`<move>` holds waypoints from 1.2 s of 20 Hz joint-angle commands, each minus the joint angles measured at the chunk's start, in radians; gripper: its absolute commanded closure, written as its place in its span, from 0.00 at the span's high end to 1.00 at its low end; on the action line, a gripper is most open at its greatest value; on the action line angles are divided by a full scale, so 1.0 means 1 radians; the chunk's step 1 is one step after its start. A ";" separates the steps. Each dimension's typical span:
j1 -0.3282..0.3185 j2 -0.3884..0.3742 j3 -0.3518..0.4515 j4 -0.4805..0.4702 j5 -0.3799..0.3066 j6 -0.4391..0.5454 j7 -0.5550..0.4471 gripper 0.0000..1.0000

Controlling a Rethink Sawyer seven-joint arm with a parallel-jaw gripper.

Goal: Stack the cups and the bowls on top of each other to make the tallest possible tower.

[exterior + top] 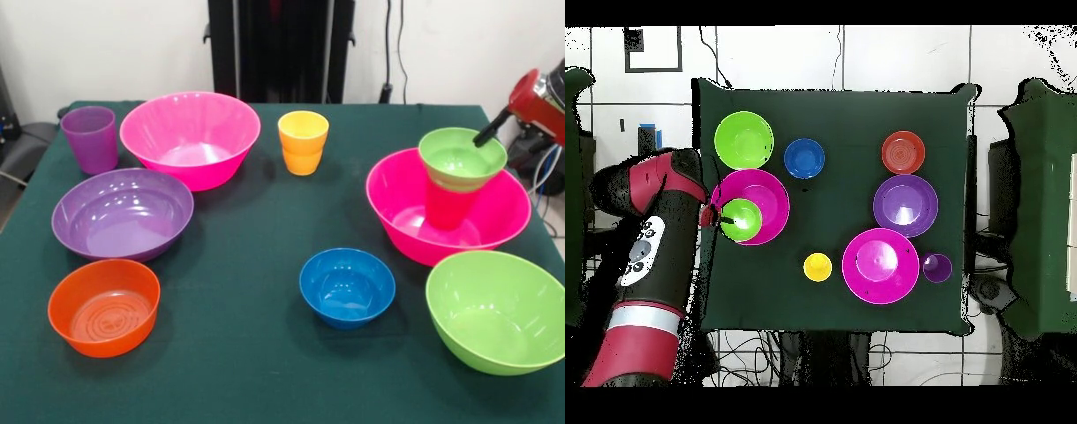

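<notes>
A small green bowl [462, 159] [742, 219] rests on a red cup [448, 210] that stands inside a large hot pink bowl [494, 231] [770, 195]. My gripper [484, 134] [717, 215] reaches in from the table's side and meets the rim of that small green bowl. A purple cup [89, 139] [937, 267], a yellow-orange cup [303, 141] [818, 267] and a second pink bowl [190, 139] [881, 264] stand apart. So do a purple bowl [123, 213] [905, 205], an orange bowl [104, 306] [903, 152], a blue bowl [347, 287] [804, 158] and a lime green bowl [496, 311] [744, 140].
Everything stands on a dark green table [256, 230] [835, 110]. My red and black arm [650, 250] runs along the table's edge beside the stack. Cables hang at the wall behind the table.
</notes>
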 commanded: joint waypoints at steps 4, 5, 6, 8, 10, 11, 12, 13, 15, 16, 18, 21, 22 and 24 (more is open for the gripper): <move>-0.025 -0.112 0.029 -0.003 -0.020 0.222 0.045 1.00; -0.032 -0.123 0.034 0.010 -0.019 0.213 0.033 1.00; -0.038 -0.133 0.040 0.022 -0.016 0.200 0.026 1.00; -0.054 -0.146 0.054 0.043 -0.003 0.173 0.026 1.00; -0.064 -0.157 0.060 0.054 -0.002 0.166 0.024 1.00; -0.071 -0.165 0.064 0.063 -0.005 0.159 0.014 1.00; -0.077 -0.174 0.069 0.072 -0.008 0.151 0.004 1.00; -0.084 -0.184 0.071 0.088 -0.016 0.140 -0.013 1.00; -0.095 -0.206 0.072 0.128 -0.041 0.107 -0.057 1.00; -0.098 -0.219 0.070 0.161 -0.068 0.081 -0.095 1.00; -0.113 -0.243 0.066 0.241 -0.125 -0.043 -0.165 1.00; -0.170 -0.304 0.086 0.349 -0.179 -0.155 -0.284 1.00; -0.193 -0.326 0.093 0.376 -0.198 -0.177 -0.329 1.00; -0.243 -0.362 0.110 0.417 -0.234 -0.212 -0.407 1.00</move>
